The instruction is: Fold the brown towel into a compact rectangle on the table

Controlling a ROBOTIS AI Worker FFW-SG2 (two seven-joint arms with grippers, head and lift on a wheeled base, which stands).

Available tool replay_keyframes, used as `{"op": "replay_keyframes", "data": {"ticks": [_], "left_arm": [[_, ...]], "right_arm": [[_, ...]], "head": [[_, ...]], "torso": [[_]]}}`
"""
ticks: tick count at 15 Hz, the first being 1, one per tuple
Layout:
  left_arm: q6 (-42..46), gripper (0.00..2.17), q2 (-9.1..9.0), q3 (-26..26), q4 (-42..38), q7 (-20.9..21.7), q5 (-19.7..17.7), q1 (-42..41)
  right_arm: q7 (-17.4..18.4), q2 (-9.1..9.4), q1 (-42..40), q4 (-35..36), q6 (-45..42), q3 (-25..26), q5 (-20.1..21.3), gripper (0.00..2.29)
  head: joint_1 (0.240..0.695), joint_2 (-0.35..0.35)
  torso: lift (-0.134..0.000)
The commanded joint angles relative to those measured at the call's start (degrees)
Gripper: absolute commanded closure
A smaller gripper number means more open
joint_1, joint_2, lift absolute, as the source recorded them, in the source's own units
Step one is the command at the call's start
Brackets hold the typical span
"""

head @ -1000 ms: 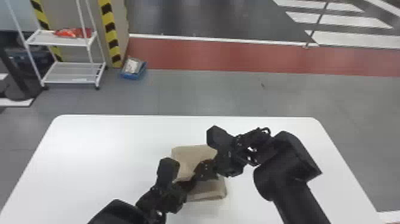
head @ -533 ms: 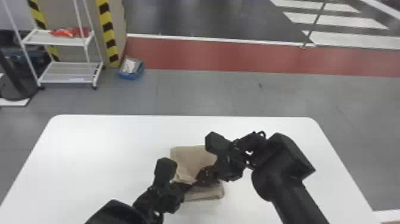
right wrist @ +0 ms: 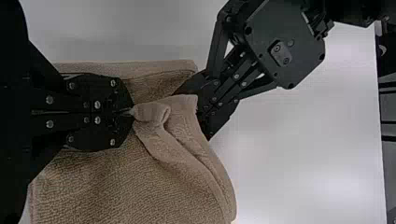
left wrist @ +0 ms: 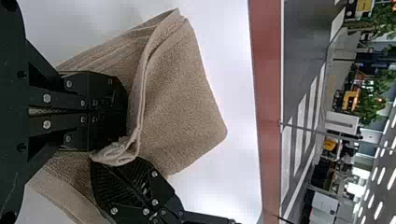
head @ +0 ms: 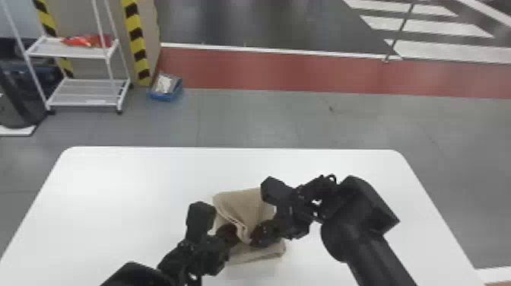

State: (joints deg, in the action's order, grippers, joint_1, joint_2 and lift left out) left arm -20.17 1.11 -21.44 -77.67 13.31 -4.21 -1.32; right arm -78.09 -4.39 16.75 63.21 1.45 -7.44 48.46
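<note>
White cart [head: 85, 97] beside striped post [head: 136, 42]; blue bin [head: 165, 95] nearby.

Head view high, forward and down; wrist views close, left outward, right downward, towel [head: 247, 205] in all

No lettering, label, number or sign can be read on anything here.

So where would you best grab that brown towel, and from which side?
Take the towel by its raised top edge, probably coming from the robot's side, slightly left, one finger beneath: that edge stands clear of the layers below and faces that way.
</note>
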Motion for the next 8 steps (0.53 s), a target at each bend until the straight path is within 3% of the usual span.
{"op": "replay_keyframes", "data": {"ticks": [1, 2, 4, 8], "left_arm": [[-1.76, 0.37, 0.47, 2.37, -5.47, 1.10, -0.27, -2.63], [-2.11, 0.18, 0.65, 2.81, -6.88, 1.36, -0.53, -3.25], [-2.82, 0.17, 1.17, 2.99, -8.46, 1.36, -1.33, -3.60], [-1.76, 0.17, 1.26, 4.48, -9.60, 1.36, -1.59, -5.00]], "right_arm": [[0.57, 0.09, 0.03, -0.02, 0.27, 0.84, -0.21, 1.31], [0.66, 0.18, 0.03, -0.02, 0.27, 1.28, -0.38, 1.31], [1.98, 0.26, -1.02, 1.04, 0.10, 2.51, -0.91, 1.10], [1.98, 0.62, -1.46, 2.00, 1.15, 3.48, -1.00, 1.04]], "head": [[0.695, -0.138], [0.695, -0.137], [0.695, -0.127], [0.695, -0.119]], "torso": [[0.000], [0.000], [0.000], [0.000]]}}
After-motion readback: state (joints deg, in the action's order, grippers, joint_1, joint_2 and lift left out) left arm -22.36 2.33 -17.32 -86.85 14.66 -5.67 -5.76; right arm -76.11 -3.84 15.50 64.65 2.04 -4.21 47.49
